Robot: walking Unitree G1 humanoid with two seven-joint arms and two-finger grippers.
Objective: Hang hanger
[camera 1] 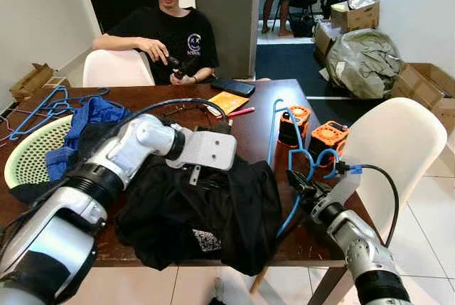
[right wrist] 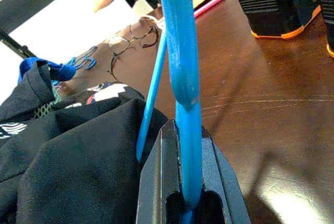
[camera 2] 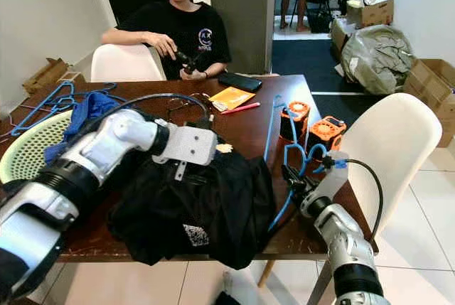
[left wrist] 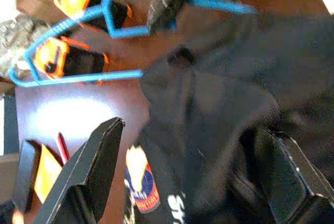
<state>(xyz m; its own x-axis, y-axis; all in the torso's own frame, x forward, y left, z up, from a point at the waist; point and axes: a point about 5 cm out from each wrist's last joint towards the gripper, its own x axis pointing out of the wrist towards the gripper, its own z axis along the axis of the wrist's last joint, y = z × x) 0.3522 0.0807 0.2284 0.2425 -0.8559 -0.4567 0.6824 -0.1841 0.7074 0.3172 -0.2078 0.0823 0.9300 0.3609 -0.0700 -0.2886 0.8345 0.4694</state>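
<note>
You are looking at a lived-in home, in its dining area. A dark wooden table (camera 1: 256,116) stands on pale floor tiles, with white moulded chairs (camera 1: 398,148) beside it and a person (camera 1: 170,31) seated at its far side. Laundry marks the household: a green basket (camera 1: 25,156) and a black garment (camera 1: 206,212). Cardboard boxes (camera 1: 426,92) line the wall by an open doorway.

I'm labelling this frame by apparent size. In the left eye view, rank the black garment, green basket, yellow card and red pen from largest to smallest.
1. black garment
2. green basket, partly hidden by blue cloth
3. yellow card
4. red pen

The card and pen lie farther away, so they may look smaller than they are.
</note>
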